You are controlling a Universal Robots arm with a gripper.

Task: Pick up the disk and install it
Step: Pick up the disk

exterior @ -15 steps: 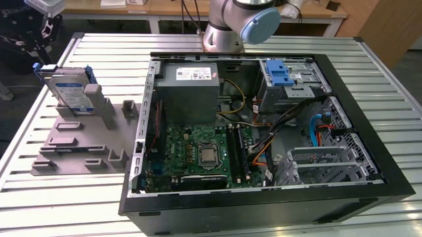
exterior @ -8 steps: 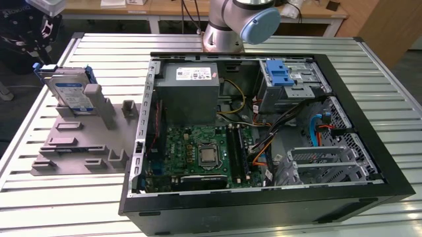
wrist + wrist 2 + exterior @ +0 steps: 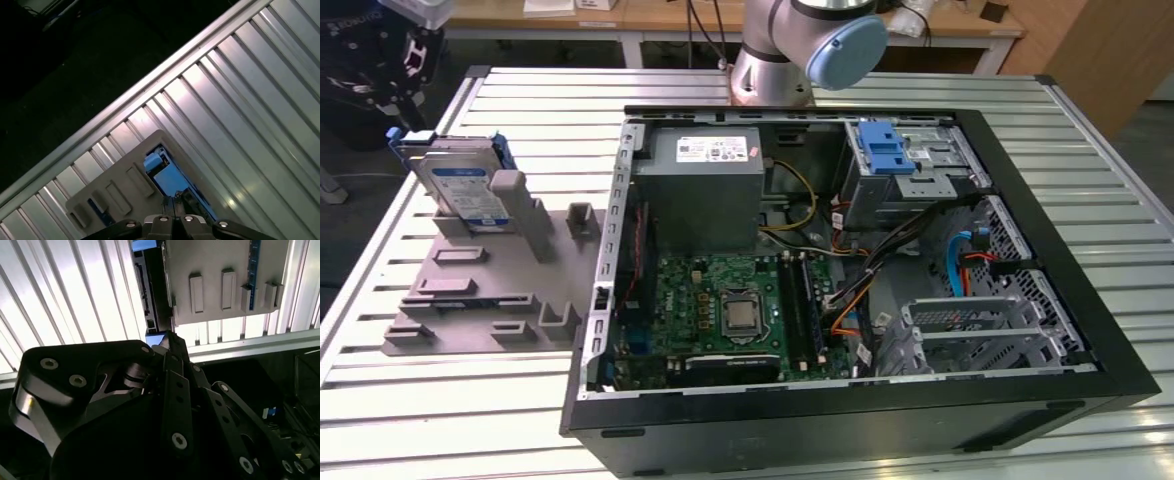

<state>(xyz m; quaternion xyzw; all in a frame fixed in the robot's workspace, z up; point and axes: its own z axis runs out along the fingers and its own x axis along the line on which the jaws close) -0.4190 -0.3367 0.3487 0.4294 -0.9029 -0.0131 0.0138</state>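
Observation:
The disk (image 3: 460, 185), silver with a white-and-blue label in a blue caddy, stands upright on edge in a slot of the grey holder (image 3: 480, 290) at the exterior view's left. My black gripper (image 3: 394, 95) hangs above and behind it, clear of its top edge. In the second wrist view the gripper (image 3: 170, 337) tapers to a point with its fingers together, over the end of the disk (image 3: 150, 290). In the first wrist view the gripper (image 3: 176, 200) is shut with nothing in it, over the blue disk (image 3: 170, 177).
An open black computer case (image 3: 854, 410) lies on the slatted metal table (image 3: 520, 100), with a blue-latched drive bay (image 3: 887, 150) at its far right. The arm's base (image 3: 781, 60) stands behind the case. The grey holder (image 3: 220, 270) has several empty slots.

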